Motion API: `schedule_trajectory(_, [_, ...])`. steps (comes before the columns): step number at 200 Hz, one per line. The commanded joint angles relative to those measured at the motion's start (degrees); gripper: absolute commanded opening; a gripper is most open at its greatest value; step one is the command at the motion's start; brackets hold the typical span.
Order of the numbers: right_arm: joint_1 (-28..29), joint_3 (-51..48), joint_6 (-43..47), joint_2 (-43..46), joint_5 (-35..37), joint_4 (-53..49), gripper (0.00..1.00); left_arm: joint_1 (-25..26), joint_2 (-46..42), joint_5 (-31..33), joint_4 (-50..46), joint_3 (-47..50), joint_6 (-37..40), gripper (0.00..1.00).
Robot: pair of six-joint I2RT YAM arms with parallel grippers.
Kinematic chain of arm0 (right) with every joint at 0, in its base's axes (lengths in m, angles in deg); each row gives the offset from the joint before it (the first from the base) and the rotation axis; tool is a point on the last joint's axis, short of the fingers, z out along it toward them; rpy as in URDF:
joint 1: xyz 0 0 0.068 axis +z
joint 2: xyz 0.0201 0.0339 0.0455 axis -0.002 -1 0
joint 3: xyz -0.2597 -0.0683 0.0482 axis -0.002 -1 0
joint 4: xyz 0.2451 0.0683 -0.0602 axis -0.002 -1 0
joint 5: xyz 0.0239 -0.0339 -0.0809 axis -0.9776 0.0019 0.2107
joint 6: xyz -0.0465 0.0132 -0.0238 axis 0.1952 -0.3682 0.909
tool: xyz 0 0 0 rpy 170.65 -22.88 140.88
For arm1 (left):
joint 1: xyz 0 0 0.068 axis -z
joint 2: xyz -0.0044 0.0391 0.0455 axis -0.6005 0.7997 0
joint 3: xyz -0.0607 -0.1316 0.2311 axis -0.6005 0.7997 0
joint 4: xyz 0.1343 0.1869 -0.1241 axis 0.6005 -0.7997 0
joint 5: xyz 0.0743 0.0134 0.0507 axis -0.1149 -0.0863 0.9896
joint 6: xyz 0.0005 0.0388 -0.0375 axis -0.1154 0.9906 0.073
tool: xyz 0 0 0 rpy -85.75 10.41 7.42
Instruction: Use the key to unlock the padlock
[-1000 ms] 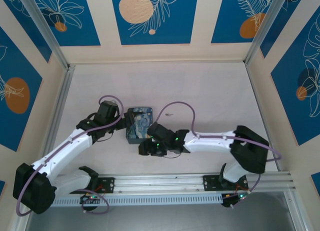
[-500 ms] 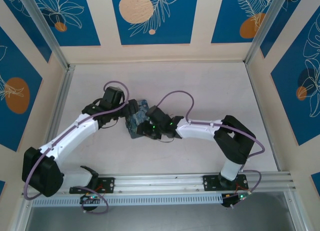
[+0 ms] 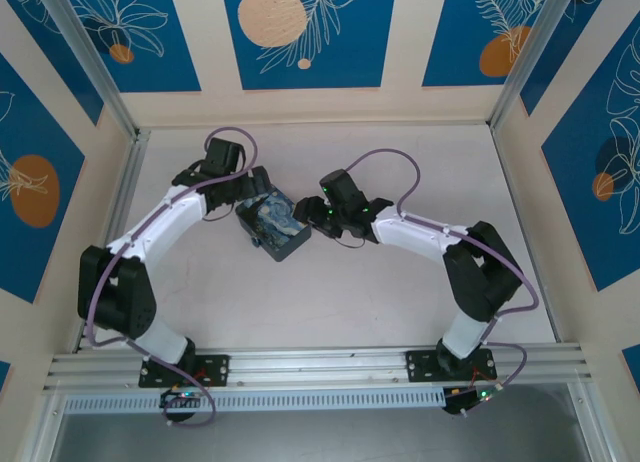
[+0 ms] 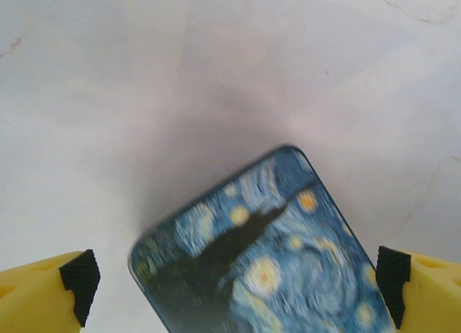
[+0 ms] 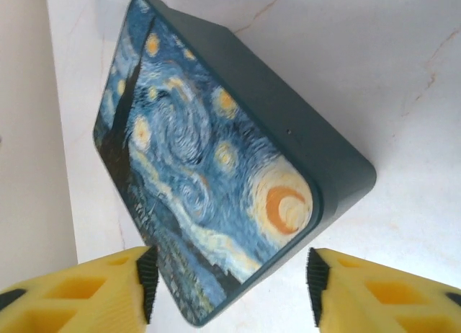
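Note:
The padlock shows at the box's near-left side, and the key is out of view. A dark box with a swirly blue-yellow lid (image 3: 272, 228) lies at a diagonal on the white table. My left gripper (image 3: 254, 186) hovers at its far-left end, open, and its yellow fingers (image 4: 43, 293) stand wide on either side of the box (image 4: 266, 261) without touching it. My right gripper (image 3: 306, 214) is at the box's right side, open. One corner of the box (image 5: 209, 153) lies between its pads (image 5: 314, 286), and the right pad stands apart from the box.
The white table (image 3: 400, 282) is closed in by cream and blue patterned walls (image 3: 300, 42) at the back and sides. A metal rail (image 3: 330, 362) with both arm bases runs along the near edge. Purple cables loop over both wrists.
The box has slid toward the back left and turned to a diagonal. Both arms have stretched farther from their bases, the right gripper now beside the box with wider jaws.

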Motion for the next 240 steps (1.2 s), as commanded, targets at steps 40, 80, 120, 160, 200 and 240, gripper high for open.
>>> schedule_trajectory(40, [-3.6, -8.9, 2.0, 9.7, -1.6, -2.6, 0.71, -4.0, 11.1, -8.3, 3.6, -5.6, 6.0, 1.00])
schedule_trajectory(80, [-3.6, -7.3, 2.3, 6.8, -6.0, -0.8, 0.72, -4.0, 12.7, -16.8, 8.9, -3.6, 4.7, 1.00])
schedule_trajectory(120, [-2.8, -3.4, 0.1, -0.2, -10.9, 3.0, 0.71, -4.0, 9.4, -20.4, 12.5, 1.5, 3.6, 1.00])
schedule_trajectory(160, [-2.2, 1.4, -1.5, -5.4, -12.9, 4.3, 0.70, -3.9, 5.7, -23.2, 15.5, 6.7, 1.1, 1.00])
schedule_trajectory(200, [-2.6, 4.5, -3.4, -8.1, -14.7, 5.4, 0.70, -3.8, 1.0, -23.2, 18.1, 12.6, -1.8, 1.00])
schedule_trajectory(240, [-2.9, 9.4, -3.3, -12.0, -17.0, 4.3, 0.70, -3.4, -5.5, -21.5, 21.8, 21.2, -8.2, 1.00])
